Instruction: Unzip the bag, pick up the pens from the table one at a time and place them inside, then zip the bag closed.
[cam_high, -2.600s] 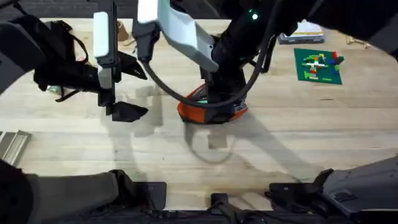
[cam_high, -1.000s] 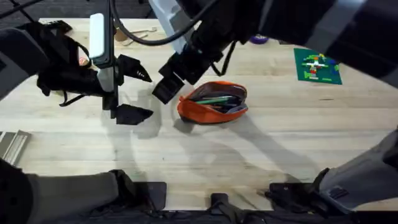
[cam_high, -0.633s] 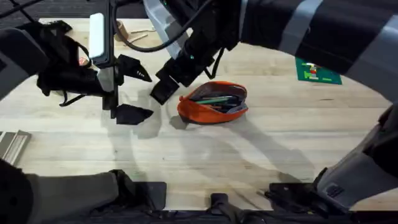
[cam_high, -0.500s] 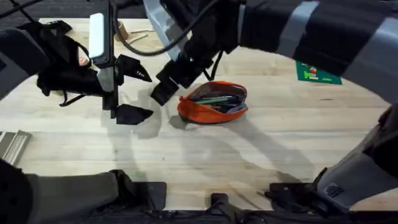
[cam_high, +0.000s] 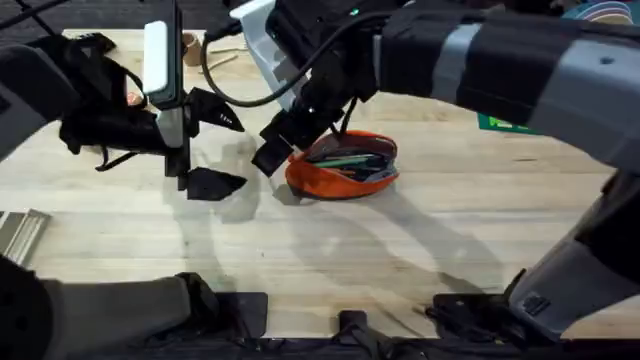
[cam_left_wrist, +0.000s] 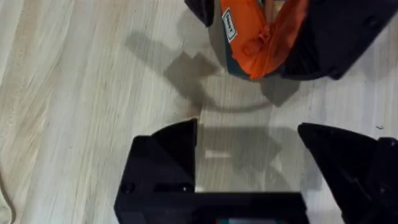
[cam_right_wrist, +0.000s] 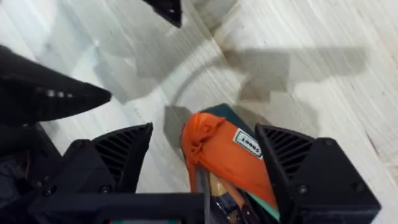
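We see the right gripper's (cam_right_wrist: 205, 155) black fingers spread wide on either side of the near end of the orange soft fabric pencil pouch (cam_high: 342, 168), not closed on it. The pouch lies unzipped on the light wooden plank tabletop (cam_high: 330, 260), with a light green pen (cam_high: 345, 160) inside its opening. Beside the pouch, on the left arm's side, the left gripper (cam_left_wrist: 249, 168) hovers above bare wood, its black fingers also spread apart, holding nothing.
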